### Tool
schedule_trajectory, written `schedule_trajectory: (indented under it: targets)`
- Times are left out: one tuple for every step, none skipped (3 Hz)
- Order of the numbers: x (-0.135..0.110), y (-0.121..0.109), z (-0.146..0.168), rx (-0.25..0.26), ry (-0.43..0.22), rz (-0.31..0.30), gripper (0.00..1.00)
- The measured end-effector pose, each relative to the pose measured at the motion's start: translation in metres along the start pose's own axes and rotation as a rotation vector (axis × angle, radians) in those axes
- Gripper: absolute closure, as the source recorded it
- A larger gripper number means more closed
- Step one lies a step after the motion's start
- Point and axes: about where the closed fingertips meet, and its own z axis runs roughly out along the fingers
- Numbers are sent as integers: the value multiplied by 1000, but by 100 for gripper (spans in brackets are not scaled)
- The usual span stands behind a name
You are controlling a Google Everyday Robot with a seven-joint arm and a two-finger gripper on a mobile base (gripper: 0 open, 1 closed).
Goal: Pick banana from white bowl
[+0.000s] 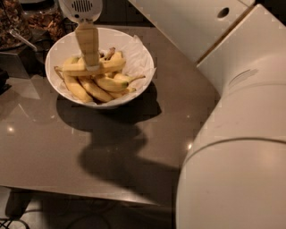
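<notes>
The white bowl (139,53), lined with crumpled white paper, stands at the back left of the table and holds several bananas. The banana (111,66), long and nearly straight, lies crosswise on top of the shorter curved ones. My gripper (92,66) reaches down into the bowl from above. It is shut on the banana near its middle, and the banana sits level at the fingertips, just above the pile. The gripper's white wrist housing (81,8) is over the bowl's far rim.
The brown table (67,147) runs to a front edge near the bottom of the view. My white arm (237,134) fills the right side. Dark containers (18,27) with snacks stand behind the bowl at the back left.
</notes>
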Motion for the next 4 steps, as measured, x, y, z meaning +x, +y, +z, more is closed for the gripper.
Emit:
schedule_trajectory:
  targets:
    - [1,-4,20,-39,-2,5,27]
    - [7,-3,40,-84,3,17,34]
    - [12,-2,55,-118,12,30,37]
    - [17,2,67,-149,22,40,37]
